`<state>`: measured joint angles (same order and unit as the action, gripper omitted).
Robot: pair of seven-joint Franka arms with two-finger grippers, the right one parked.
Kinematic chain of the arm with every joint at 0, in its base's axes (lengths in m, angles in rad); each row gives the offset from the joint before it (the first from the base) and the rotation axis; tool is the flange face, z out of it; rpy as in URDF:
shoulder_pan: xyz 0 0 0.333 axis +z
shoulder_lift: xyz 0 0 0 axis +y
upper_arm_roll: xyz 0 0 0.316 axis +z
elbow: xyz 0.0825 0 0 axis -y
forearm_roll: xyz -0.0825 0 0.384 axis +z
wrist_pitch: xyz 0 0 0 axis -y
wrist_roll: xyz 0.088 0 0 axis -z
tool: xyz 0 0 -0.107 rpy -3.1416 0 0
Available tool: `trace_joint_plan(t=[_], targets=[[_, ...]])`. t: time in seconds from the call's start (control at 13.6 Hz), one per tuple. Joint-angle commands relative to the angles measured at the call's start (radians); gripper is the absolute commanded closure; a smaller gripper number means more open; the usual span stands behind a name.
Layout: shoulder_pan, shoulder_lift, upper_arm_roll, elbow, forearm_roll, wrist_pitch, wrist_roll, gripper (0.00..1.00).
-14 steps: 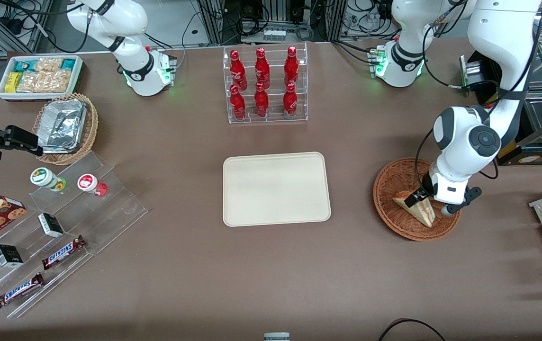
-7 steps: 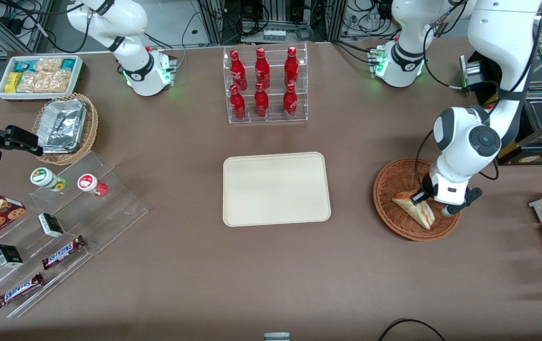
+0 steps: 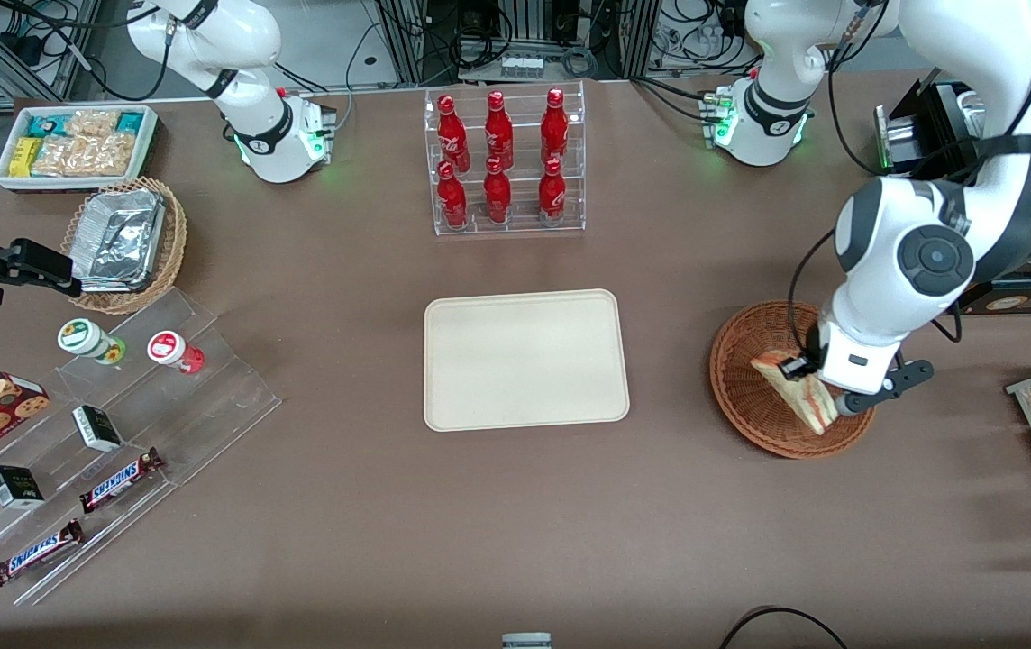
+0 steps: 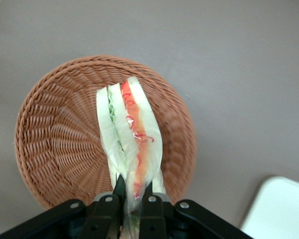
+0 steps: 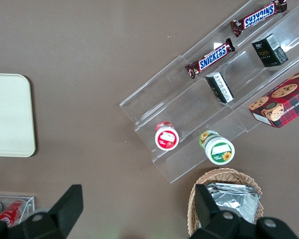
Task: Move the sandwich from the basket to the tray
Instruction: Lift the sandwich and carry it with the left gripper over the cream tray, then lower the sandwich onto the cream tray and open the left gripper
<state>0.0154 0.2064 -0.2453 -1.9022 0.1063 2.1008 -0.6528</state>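
We see the left gripper (image 4: pixel 132 196) clenched on the narrow end of the sandwich (image 4: pixel 129 134), which hangs above the wicker basket (image 3: pixel 741 397), cleared for carrying toward the cream tray (image 3: pixel 524 361) at nine o'clock.

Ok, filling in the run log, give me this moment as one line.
phase: lift | hand: shut on sandwich, above basket | tray: bare, nothing placed yet
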Motion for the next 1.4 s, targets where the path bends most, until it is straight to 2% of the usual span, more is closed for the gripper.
trace_joint_plan(t=[0.0,0.29,0.66,0.88,1.18,1.32], targets=[[-0.017,0.016,-0.069,0.121,0.021,-0.12,-0.013,1.0],[-0.171,0.056,-0.072,0.189,0.019,-0.113,-0.021,1.0],[-0.363,0.244,-0.071,0.371,0.019,-0.11,-0.1,1.0],[-0.438,0.323,-0.071,0.425,0.018,-0.087,-0.103,1.0],[-0.52,0.392,-0.066,0.426,0.026,0.021,-0.123,1.0],[-0.551,0.424,-0.066,0.426,0.073,0.053,-0.148,1.0]])
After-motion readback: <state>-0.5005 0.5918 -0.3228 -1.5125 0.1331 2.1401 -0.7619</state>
